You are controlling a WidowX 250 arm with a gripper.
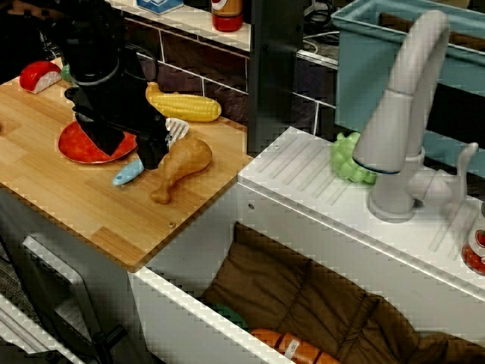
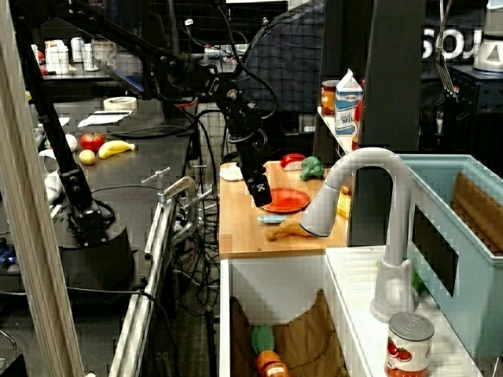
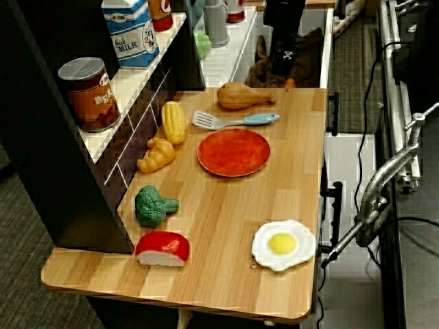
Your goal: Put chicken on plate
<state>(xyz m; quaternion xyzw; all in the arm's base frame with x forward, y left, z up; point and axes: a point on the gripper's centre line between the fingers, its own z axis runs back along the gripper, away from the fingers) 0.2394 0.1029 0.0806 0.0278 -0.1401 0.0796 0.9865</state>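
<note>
view from the sink: black gripper (image 1: pixel 151 148) hangs left of centre, golden-brown plastic drumstick (image 1: pixel 182 165) just right, bone end lower-left. fingers' opening unclear, holding nothing.

view down the counter: drumstick top centre, beyond the round red-orange plate (image 3: pixel 234 151), bone end right.

- The spatula (image 3: pixel 233 121) lies between the chicken (image 3: pixel 243 96) and the plate (image 3: pixel 234 151), across the straight path.
- The corn (image 3: pixel 173 121) crowds the plate's wall side.
- The bench (image 3: pixel 226 219) lies bare toward its open edge but for a fried egg.
</note>
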